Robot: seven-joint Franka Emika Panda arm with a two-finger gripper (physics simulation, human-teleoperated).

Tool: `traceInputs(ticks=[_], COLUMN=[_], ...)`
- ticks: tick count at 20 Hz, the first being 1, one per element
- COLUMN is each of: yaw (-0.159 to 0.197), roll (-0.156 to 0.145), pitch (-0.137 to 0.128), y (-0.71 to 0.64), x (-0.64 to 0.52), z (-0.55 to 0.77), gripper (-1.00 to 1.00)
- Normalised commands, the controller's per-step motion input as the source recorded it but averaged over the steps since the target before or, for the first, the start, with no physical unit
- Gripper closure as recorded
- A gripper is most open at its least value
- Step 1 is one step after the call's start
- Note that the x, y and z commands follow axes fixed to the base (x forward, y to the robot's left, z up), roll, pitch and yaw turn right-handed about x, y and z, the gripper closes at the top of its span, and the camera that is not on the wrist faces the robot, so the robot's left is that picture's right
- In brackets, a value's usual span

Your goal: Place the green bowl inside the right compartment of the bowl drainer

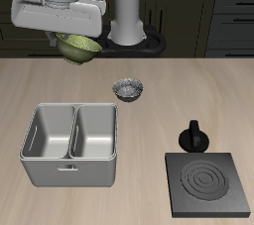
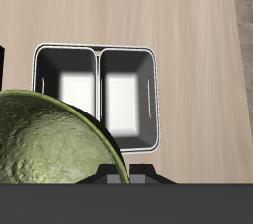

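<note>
The green bowl (image 1: 79, 46) hangs tilted high over the back of the table, and my gripper (image 1: 70, 36) is shut on its rim. Seen from the wrist, the bowl's glossy olive inside (image 2: 49, 144) fills much of the picture. The bowl drainer (image 1: 30, 160) stands on the table near the front edge, below the bowl and well forward of it. Both grey wells are bare. The right compartment (image 1: 95, 133) is the well on the stove plate's side. In the wrist view the drainer (image 2: 95, 48) lies beyond the bowl, with that compartment (image 2: 69, 85) partly hidden by the bowl.
A small grey-silver bowl (image 1: 127, 90) sits just behind the drainer's far corner. A flat black stove plate (image 1: 208, 184) lies beside the drainer near the front edge, with its black control knob behind it.
</note>
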Motion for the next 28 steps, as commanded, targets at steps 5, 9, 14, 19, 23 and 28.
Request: traceInputs(ticks=[5, 9, 14, 19, 23, 28], yaw=[-0.019, -0.014, 0.006, 0.005, 0.021, 0.003], roll=[-0.037, 0.003, -0.040, -0.057, -0.029, -0.023], pitch=[0.014, 0.003, 0.016, 0.028, 0.011, 0.020], y=[-0.20, -0.09, -0.20, -0.27, -0.14, -0.08], x=[0.11, 0.00, -0.03, -0.07, -0.07, 0.01], z=[-0.08, -0.10, -0.12, -0.21, -0.16, -0.20], gripper=[1.00, 1.00, 1.00, 1.00, 1.00, 1.00])
